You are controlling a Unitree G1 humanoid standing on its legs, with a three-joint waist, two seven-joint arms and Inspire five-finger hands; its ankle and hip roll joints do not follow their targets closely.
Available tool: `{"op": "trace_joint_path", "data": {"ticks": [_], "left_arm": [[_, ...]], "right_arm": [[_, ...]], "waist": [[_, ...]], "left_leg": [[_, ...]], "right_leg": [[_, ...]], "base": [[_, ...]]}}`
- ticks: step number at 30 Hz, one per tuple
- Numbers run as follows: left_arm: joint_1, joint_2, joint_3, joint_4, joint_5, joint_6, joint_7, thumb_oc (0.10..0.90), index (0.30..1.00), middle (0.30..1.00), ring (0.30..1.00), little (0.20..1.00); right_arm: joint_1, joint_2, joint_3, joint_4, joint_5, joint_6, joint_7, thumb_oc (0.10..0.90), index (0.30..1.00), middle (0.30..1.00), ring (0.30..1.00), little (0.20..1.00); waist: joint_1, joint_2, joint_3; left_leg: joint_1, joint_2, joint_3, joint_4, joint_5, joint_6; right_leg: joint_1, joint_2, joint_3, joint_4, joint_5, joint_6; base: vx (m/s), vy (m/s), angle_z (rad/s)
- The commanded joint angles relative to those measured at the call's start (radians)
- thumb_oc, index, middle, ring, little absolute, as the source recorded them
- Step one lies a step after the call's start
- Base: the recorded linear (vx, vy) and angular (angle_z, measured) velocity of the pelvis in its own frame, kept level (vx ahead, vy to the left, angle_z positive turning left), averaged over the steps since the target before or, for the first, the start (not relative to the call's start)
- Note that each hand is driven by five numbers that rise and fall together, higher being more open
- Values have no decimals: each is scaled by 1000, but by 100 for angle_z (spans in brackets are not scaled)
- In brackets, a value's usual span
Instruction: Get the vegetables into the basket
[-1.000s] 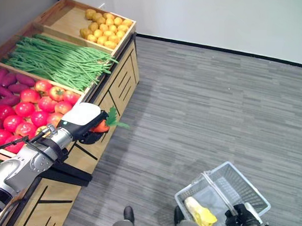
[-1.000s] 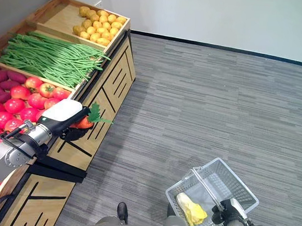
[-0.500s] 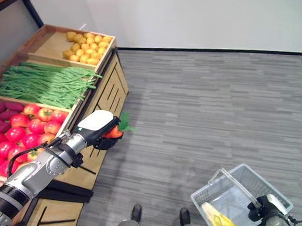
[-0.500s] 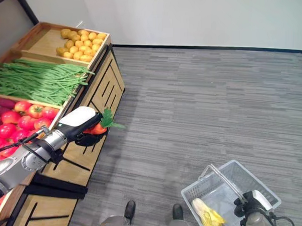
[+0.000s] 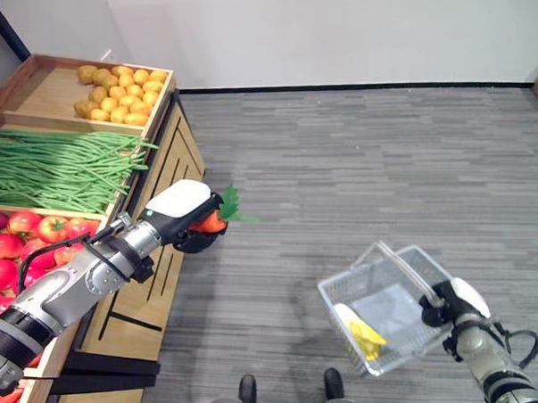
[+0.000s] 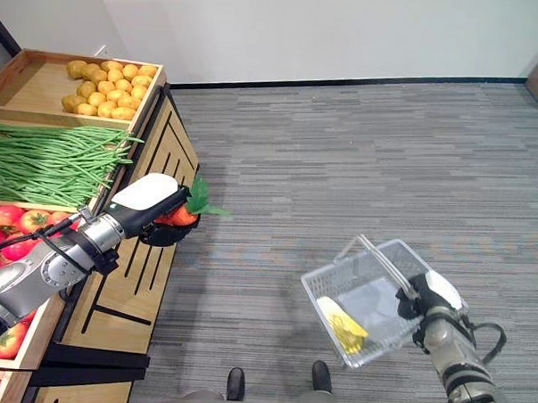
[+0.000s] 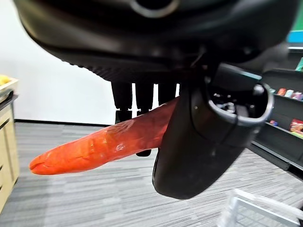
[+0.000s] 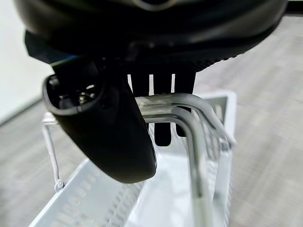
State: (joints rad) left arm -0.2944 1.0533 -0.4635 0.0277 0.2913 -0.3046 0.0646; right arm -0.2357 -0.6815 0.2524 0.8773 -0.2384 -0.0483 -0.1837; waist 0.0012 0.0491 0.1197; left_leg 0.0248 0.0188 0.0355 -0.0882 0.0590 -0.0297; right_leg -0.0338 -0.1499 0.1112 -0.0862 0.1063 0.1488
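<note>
Grey carpet floor (image 5: pixel 369 161) beside a wooden produce stand (image 5: pixel 168 152).
Left hand (image 5: pixel 186 217) is curling round a carrot (image 5: pixel 214 221) just off the stand's front edge; right hand (image 5: pixel 452 303) is gripping the handle of the wire basket (image 5: pixel 381 305), well apart from the stand, with a yellow vegetable (image 5: pixel 363 331) lying inside.

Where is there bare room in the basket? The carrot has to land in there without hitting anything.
The basket hangs tilted from the right hand, with a yellow vegetable lying in its low corner. The mesh floor between that and the handle side is bare. The left hand holds the carrot beside the stand.
</note>
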Motion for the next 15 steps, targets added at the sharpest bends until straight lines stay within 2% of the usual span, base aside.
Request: {"op": "trace_joint_path", "data": {"ticks": [1,5,8,12,15], "left_arm": [[-170,4,-9,-36,-57,-37,55,400,300,300,300,300],[-228,-38,-77,-36,-55,-36,45,400,300,300,300,300],[-270,-81,-122,-34,-56,-29,39,400,300,300,300,300],[-304,-111,-174,-22,-63,-27,25,400,300,300,300,300],[-348,-135,-250,7,-36,-25,1,400,300,300,300,300]], "right_arm": [[-147,-55,19,-58,28,-59,-97,400,300,300,300,300],[-205,-6,50,-102,74,-71,-100,400,300,300,300,300],[-236,75,47,-154,188,-96,-108,400,300,300,300,300],[-260,96,67,-176,212,-100,-102,400,300,300,300,300],[-296,131,108,-185,235,-106,-92,400,300,300,300,300]], "waist": [[4,-58,-95],[1,-58,-97],[-2,-54,-100],[-3,-52,-100],[-8,-47,-103]], "left_leg": [[-37,13,-7,1,-32,-17],[-36,16,-4,1,-32,-19],[-36,19,-2,1,-30,-20],[-36,22,-1,1,-30,-23],[-32,25,1,1,-29,-25]], "right_leg": [[-15,-23,-70,2,2,38],[-16,-21,-71,-1,5,39],[-18,-19,-71,-1,5,38],[-16,-18,-74,-1,5,39],[-11,-16,-75,-1,3,39]], "base": [[0,0,0],[0,0,0],[0,0,0],[0,0,0],[0,0,0]]}}
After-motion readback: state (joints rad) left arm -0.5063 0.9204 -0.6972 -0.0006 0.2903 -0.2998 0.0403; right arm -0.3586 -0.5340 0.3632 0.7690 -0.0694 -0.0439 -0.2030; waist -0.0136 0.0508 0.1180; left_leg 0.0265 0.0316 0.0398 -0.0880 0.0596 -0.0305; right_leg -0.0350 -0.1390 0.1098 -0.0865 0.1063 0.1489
